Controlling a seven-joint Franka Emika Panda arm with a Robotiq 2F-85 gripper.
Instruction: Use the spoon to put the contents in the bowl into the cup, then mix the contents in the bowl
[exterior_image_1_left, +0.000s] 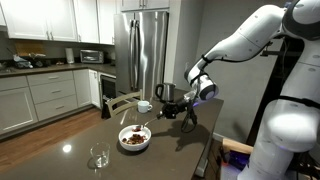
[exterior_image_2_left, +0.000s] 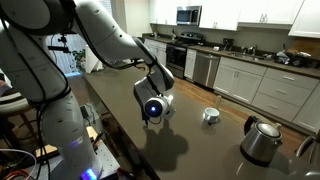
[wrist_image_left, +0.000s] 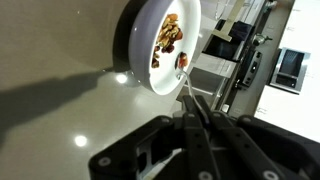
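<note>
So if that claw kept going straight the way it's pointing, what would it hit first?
Probably the white bowl. In the wrist view the claw, shut on the spoon, points at its rim, where the spoon's tip would arrive first. Depth is hard to judge.

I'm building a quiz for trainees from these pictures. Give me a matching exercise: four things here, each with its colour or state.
Things:
1 bowl
2 glass
3 kettle
4 spoon

States:
a clear
b metallic
c clamped in the gripper
d holding brown chunks

Pairs: 1-d, 2-a, 3-b, 4-c.
</note>
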